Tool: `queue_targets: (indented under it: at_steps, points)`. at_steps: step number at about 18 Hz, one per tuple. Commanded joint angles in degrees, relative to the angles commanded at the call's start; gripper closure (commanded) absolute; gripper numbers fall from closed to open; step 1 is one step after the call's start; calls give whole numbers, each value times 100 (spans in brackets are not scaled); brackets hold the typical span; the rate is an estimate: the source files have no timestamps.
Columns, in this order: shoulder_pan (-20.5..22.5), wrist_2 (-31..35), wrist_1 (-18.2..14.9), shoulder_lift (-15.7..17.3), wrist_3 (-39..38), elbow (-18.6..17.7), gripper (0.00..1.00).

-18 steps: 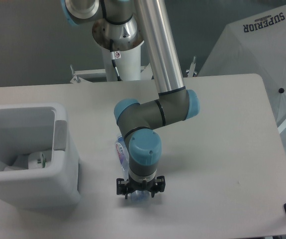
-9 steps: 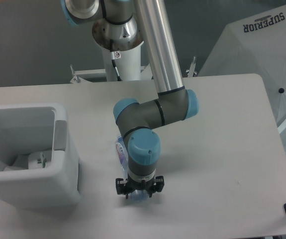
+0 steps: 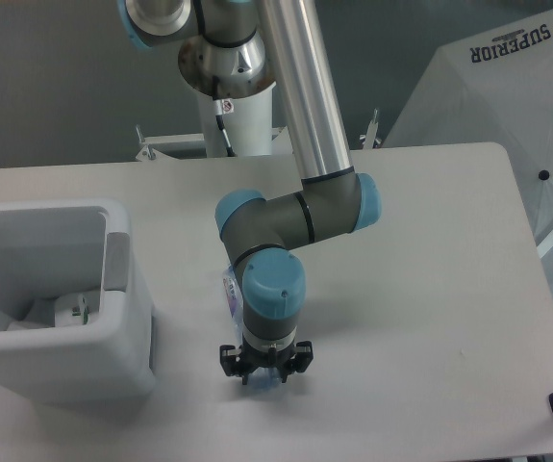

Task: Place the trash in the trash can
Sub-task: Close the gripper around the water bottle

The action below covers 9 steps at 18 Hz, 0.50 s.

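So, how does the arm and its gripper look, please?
The arm has a polished silver tube and dark grey joint housings with light blue round caps. The gripper is small and black, with short fingers. The base column behind is white, with a thin black cable and a small red-marked sticker.

The white bin (image 3: 113, 356), boxy with rounded corners and a grey side panel, stands open at the left. The white carton (image 3: 69, 310) with green marks lies inside it. The clear bottle (image 3: 231, 293), with a blue-red label, lies on the tabletop right of the bin, largely hidden.
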Motion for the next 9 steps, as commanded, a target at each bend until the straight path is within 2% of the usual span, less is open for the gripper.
queue_targets:
  at_steps: [9]
  points:
    - [0,0,0,44,0,0,34]
